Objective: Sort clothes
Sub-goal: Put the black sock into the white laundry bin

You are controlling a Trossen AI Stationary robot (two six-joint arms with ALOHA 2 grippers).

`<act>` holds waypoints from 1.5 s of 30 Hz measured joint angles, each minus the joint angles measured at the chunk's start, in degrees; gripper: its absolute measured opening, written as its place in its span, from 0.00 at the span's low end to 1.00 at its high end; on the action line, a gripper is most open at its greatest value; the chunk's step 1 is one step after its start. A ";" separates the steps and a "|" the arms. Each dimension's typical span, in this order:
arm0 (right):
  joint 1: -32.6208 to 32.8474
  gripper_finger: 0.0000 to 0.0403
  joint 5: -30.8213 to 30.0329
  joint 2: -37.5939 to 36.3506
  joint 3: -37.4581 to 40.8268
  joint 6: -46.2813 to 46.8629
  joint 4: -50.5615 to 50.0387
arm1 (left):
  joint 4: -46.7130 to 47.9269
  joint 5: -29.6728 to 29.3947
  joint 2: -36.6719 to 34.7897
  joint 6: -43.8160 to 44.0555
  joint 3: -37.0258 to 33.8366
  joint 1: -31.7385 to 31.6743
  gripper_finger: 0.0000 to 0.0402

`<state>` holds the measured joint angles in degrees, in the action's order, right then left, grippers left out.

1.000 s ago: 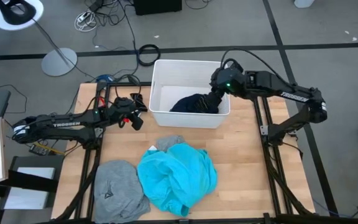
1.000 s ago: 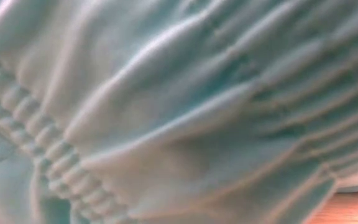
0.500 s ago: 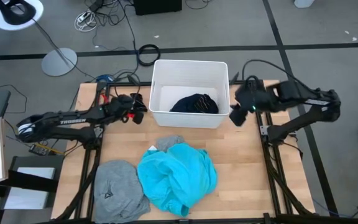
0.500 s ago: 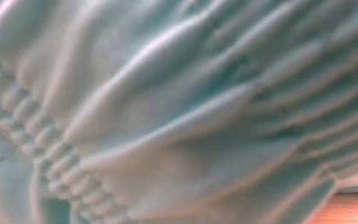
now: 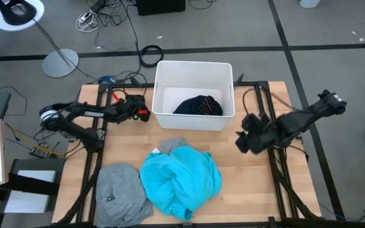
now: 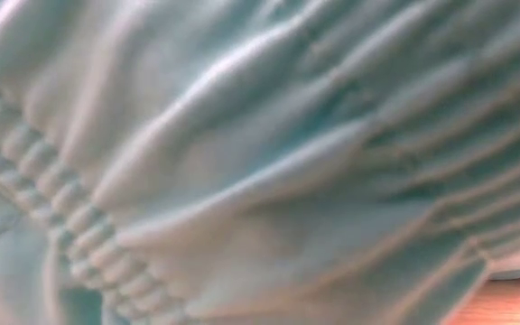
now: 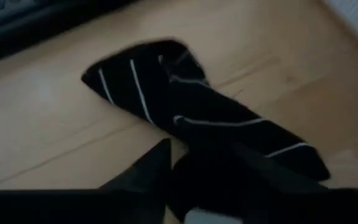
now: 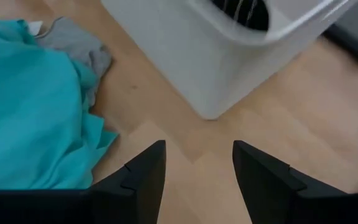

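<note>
While the right gripper (image 5: 244, 140) hangs empty with fingers spread, right of the white bin (image 5: 194, 69), the left gripper (image 5: 139, 113) sits left of the bin, fingers parted over a black striped sock (image 7: 191, 118). Dark navy garment (image 5: 198, 105) lies inside the bin; turquoise garment (image 5: 181, 180) and grey shirt (image 5: 120, 192) lie in front of it.

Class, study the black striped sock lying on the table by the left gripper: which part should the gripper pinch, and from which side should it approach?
Probably best to pinch the black striped sock at its bunched middle, where folds rise off the wooden table, coming down from above. Its flat ends give little to catch. The left gripper is already beside it, left of the white bin.
</note>
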<state>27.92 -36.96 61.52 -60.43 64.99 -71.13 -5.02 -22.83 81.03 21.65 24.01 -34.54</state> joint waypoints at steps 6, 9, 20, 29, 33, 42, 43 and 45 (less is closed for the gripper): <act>5.59 0.46 -4.00 2.13 15.88 2.29 22.89 | -2.38 1.48 -0.62 -2.15 0.00 0.64 0.03; 7.55 0.46 -4.01 3.63 23.12 2.31 35.25 | -2.06 4.28 -4.25 -3.56 0.78 0.95 0.01; 11.11 0.45 -4.90 8.09 38.21 -0.57 65.40 | 21.47 1.14 -26.52 -9.85 12.92 3.60 0.00; 10.17 0.45 -6.54 11.57 39.74 -0.71 70.32 | 24.76 2.74 -28.30 -15.24 32.26 7.13 0.00; 10.17 0.45 -6.54 12.77 39.74 -0.70 71.55 | 24.29 8.01 -22.69 -18.00 41.30 8.76 0.00; 10.17 0.45 -6.22 13.35 39.74 -2.31 75.59 | 24.59 23.26 -8.42 -21.46 54.05 10.15 0.02; 10.17 0.45 -5.79 13.35 39.74 -2.57 75.63 | 24.33 23.82 -7.26 -21.34 54.64 10.22 0.03; 10.17 0.45 -5.19 13.35 39.74 -2.56 75.75 | 24.41 23.92 -5.77 -20.12 54.93 10.24 0.06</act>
<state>38.09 -42.16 74.87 -20.69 62.43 4.62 19.39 1.08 75.26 1.53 78.94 -24.30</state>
